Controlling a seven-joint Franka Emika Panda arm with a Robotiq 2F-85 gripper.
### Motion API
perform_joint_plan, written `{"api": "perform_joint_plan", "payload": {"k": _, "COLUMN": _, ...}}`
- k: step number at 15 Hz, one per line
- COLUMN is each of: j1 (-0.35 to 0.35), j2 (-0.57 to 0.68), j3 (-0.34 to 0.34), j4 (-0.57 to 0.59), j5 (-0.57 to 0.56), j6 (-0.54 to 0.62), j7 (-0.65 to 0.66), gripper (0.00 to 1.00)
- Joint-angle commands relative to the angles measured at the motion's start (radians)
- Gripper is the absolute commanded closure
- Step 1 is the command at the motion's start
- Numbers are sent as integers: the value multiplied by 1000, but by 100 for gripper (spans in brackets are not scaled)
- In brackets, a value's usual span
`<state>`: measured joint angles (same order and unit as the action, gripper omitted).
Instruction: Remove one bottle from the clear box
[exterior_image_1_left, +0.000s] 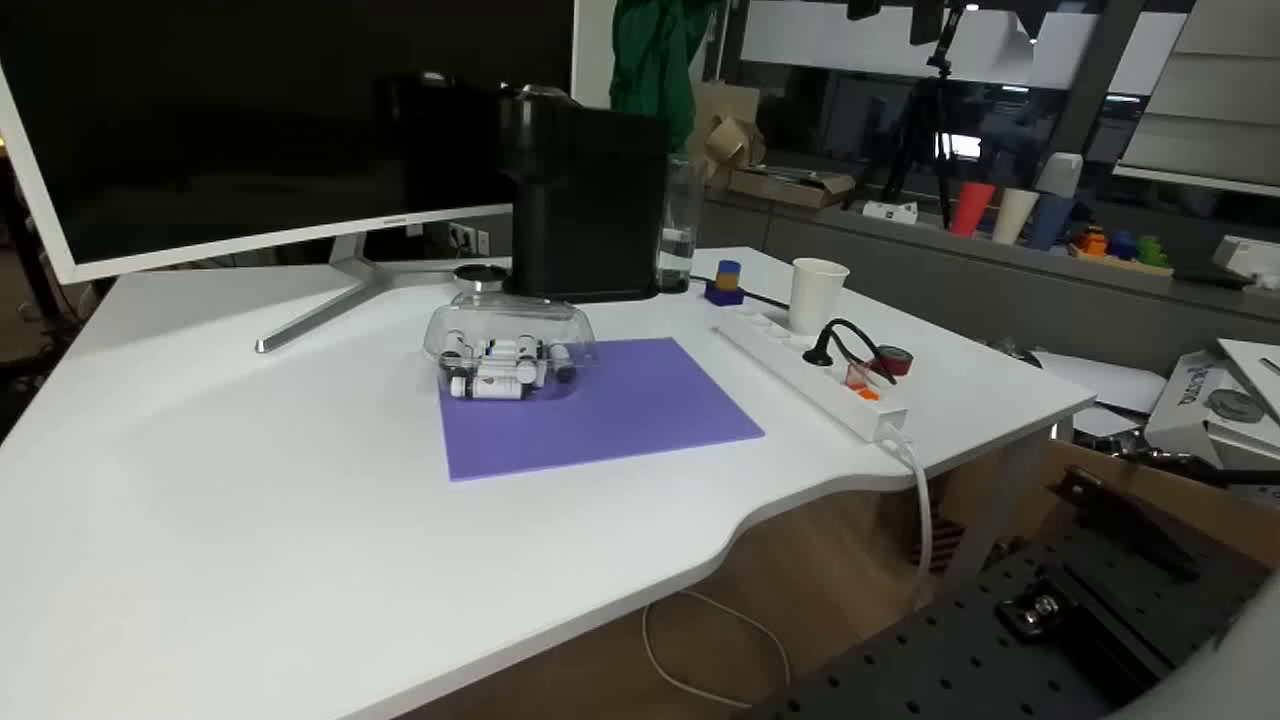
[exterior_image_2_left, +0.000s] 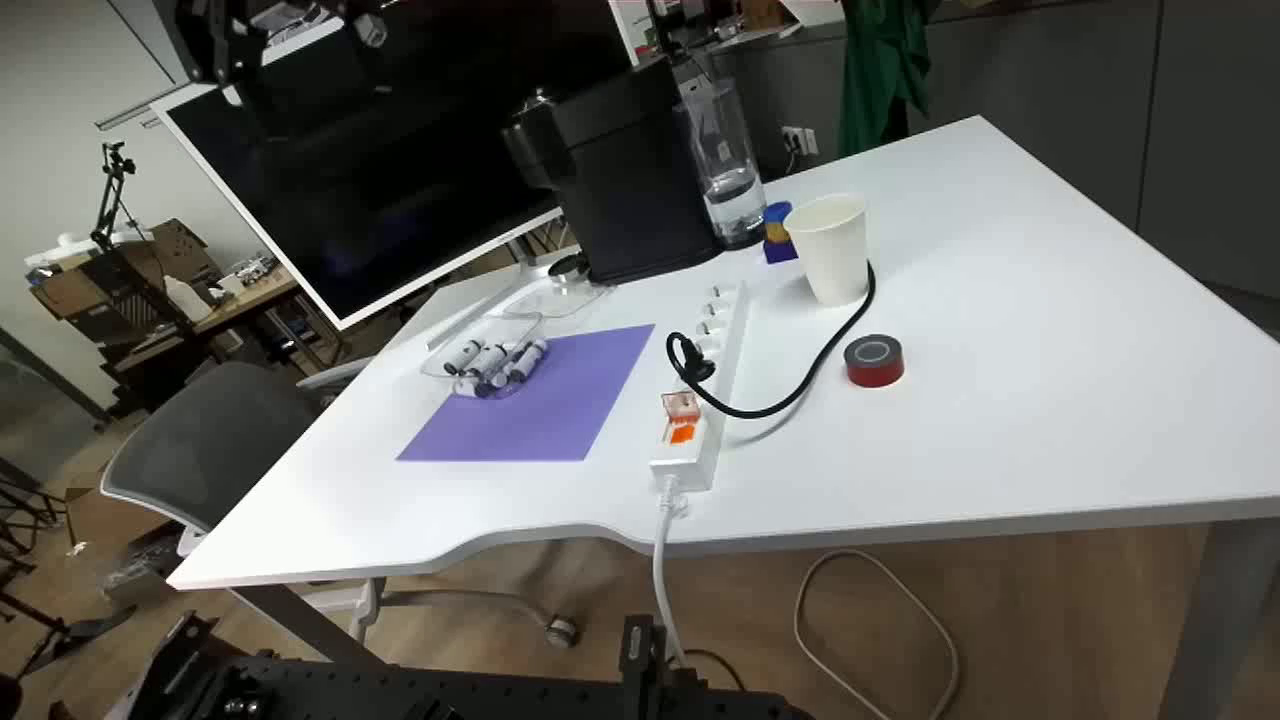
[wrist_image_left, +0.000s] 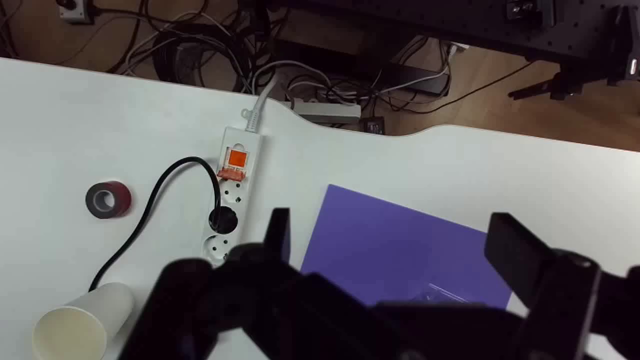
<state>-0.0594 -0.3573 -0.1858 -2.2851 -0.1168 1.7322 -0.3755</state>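
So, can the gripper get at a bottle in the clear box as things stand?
Probably yes: the gripper is open, the clear box looks uncovered, and both exterior views show nothing lying across it. The bottles are crowded together, though, so singling one out may be tight.

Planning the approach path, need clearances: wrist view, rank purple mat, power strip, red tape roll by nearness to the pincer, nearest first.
1. Purple mat: seen in the gap of the open pincer.
2. Power strip: picture left, its lower end hidden.
3. Red tape roll: farther picture left, beyond the power strip.
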Motion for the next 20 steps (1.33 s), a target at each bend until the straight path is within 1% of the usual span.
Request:
{"api": "perform_joint_plan", "payload": {"k": 1, "j1": -7, "j2": 1, "j3": 6, "j4": 1, "j5": 2, "j6": 0, "j7": -2, "gripper": 0}}
{"api": "perform_joint_plan", "payload": {"k": 11, "j1": -7, "j2": 1, "j3": 6, "j4": 1, "j5": 2, "j6": 0, "j7": -2, "gripper": 0}}
{"api": "perform_joint_plan", "payload": {"k": 12, "j1": -16, "j2": 1, "j3": 25, "j4": -7, "j5": -28, "j6": 54, "j7": 69, "gripper": 0}}
{"api": "perform_joint_plan", "payload": {"k": 13, "j1": -14, "j2": 16, "j3": 30, "j4": -3, "j5": -28, "j6": 86, "j7": 87, "gripper": 0}}
{"api": "perform_joint_plan", "payload": {"k": 15, "j1": -15, "j2": 61, "j3": 52, "j4": 2, "j5": -45, "j6": 207, "j7": 158, "gripper": 0}}
{"api": "perform_joint_plan", "payload": {"k": 18, "j1": -15, "j2": 182, "j3": 98, "j4": 28, "j5": -89, "j6": 403, "j7": 302, "gripper": 0}}
{"api": "perform_joint_plan", "payload": {"k": 20, "j1": -11, "j2": 281, "j3": 126, "j4": 56, "j5": -110, "j6": 492, "j7": 393, "gripper": 0}}
